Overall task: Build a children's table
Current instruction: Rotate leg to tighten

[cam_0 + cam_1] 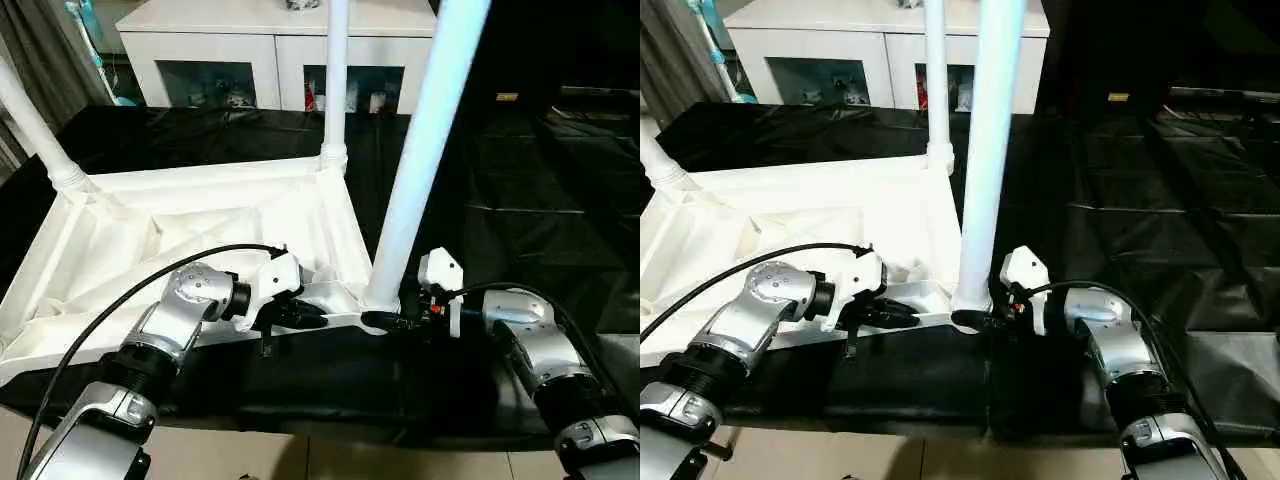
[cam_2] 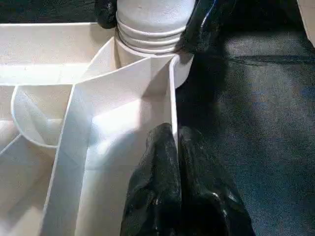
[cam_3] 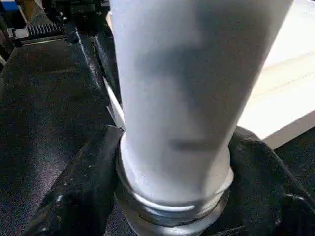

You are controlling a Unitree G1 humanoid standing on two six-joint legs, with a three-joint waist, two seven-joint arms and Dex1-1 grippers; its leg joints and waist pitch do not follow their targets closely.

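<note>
The children's table top (image 1: 200, 230) lies upside down on a black cloth, ribbed underside up. Three white legs stand in its corner sockets: one at the far left (image 1: 30, 120), one at the back (image 1: 335, 80), and a near leg (image 1: 420, 150) at the front right corner. My left gripper (image 1: 310, 318) is shut on the thin front rim (image 2: 172, 108) of the top, just left of that corner. My right gripper (image 1: 385, 322) reaches in from the right. Its black fingers (image 3: 83, 187) press against both sides of the near leg's ringed base (image 3: 172, 201), right above the socket (image 2: 147, 54).
A white cabinet (image 1: 270, 50) with glass doors stands behind the work surface. Black cloth (image 1: 520, 180) covers the surface to the right of the top. A black cable (image 1: 120, 290) arcs over my left forearm. Beige floor (image 1: 300, 455) shows below the front edge.
</note>
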